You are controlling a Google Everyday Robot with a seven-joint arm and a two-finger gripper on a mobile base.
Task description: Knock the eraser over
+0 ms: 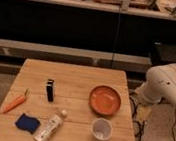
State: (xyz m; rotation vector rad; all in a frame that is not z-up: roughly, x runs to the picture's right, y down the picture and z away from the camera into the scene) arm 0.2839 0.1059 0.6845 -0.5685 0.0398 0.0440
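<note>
1. And there was the eraser (50, 90): standing upright left of centre on the wooden surface (80, 76); a carrot (15, 103) lay to its left, the orange bowl (105, 99) sat well apart to its right.
2. Nearer the camera lay a blue soft lump (27, 122), a white bottle (51, 126) on its side and a white cup (102, 129); none of them touched the eraser.
3. The white arm (166, 80) hung off the surface's right side; the end effector was in view just beyond it, jaws spread wide and apparently carrying nothing.
4. Step in hand, by my read: the approach; nothing had reached the eraser, so the knock was not yet done.
5. The next move called for a long reach leftward, passing over or behind the bowl; then a low sideways push on the eraser's upper half, clear of the bottle.
</note>
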